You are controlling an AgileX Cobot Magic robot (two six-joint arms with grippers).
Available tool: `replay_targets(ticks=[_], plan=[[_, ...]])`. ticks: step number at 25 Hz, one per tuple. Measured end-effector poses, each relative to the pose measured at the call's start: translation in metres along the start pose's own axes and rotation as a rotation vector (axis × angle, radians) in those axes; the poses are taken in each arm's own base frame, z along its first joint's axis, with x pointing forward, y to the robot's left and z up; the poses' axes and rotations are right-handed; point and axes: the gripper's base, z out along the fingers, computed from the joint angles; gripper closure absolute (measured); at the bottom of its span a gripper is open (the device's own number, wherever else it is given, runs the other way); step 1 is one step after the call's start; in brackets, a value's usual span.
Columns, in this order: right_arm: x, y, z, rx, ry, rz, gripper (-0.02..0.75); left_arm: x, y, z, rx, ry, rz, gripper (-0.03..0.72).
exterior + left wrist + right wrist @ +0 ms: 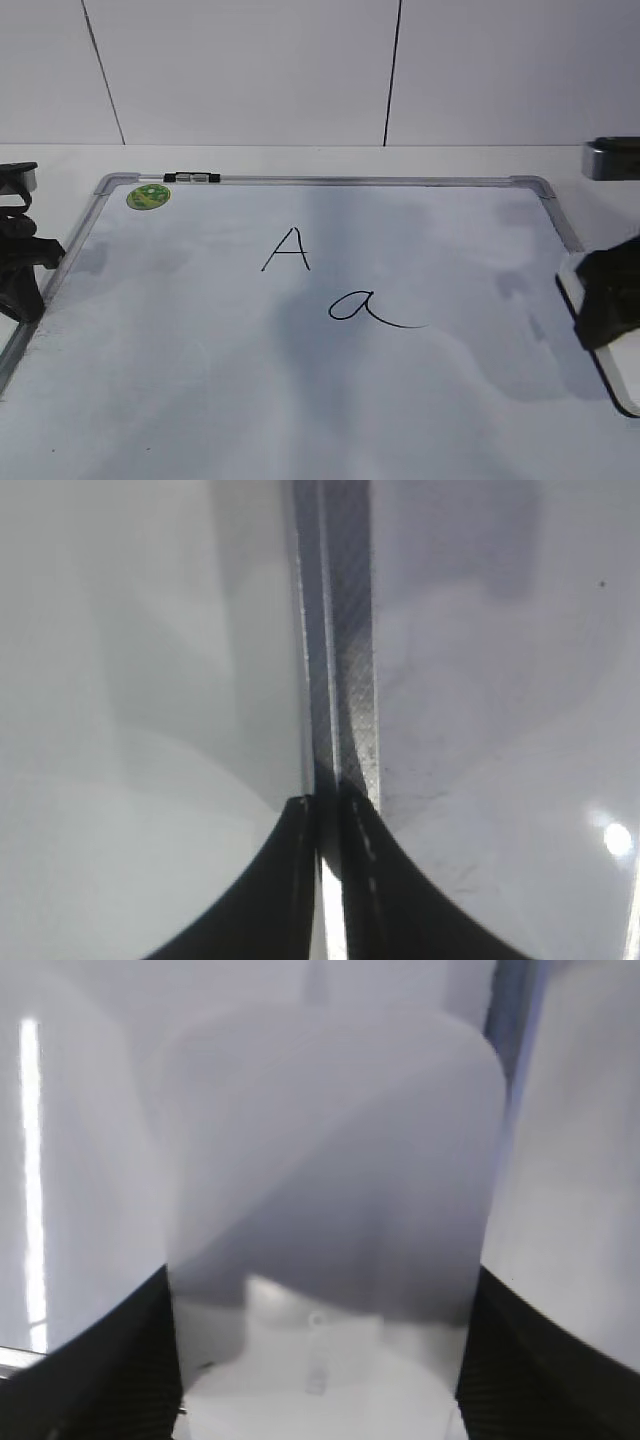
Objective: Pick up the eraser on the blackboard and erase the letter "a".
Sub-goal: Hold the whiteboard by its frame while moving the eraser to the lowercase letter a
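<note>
The blackboard (200, 380) is a white board with a silver frame lying flat. On it are the cursive letter "a" (368, 306) and, above it, a capital "A" (288, 250). The eraser (612, 375) is a white block with a dark base, lying at the board's right edge. My right gripper (608, 300) is over it. In the right wrist view the eraser (330, 1160) fills the gap between the jaws (320, 1290), which touch both its sides. My left gripper (25, 290) is shut and empty over the board's left frame (340, 680), as the left wrist view (330, 805) shows.
A round green sticker (148, 196) sits in the board's far left corner, with a small black-and-white clip (192, 177) on the top frame. The grey and dark thing at the far right is my right gripper. A white wall is behind.
</note>
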Motion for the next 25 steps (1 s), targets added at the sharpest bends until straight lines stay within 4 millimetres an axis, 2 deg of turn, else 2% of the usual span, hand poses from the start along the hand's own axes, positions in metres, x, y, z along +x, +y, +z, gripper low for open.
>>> replay_targets(ticks=[5, 11, 16, 23, 25], plan=[[-0.037, 0.032, 0.015, -0.011, 0.030, -0.109, 0.173, 0.000, 0.000, 0.000, 0.000, 0.000, 0.000, 0.658], [-0.086, 0.070, 0.044, -0.018, 0.058, -0.206, 0.173, 0.000, 0.000, 0.000, 0.001, 0.000, -0.001, 0.659], [-0.115, 0.097, 0.071, -0.018, 0.106, -0.266, 0.173, 0.000, 0.000, 0.000, 0.001, 0.000, -0.001, 0.659], [-0.144, 0.110, 0.103, -0.009, 0.165, -0.295, 0.173, 0.000, 0.000, 0.000, 0.001, 0.000, -0.001, 0.659], [-0.146, 0.114, 0.104, -0.003, 0.178, -0.306, 0.173, 0.000, 0.000, 0.000, 0.002, 0.000, -0.003, 0.659]])
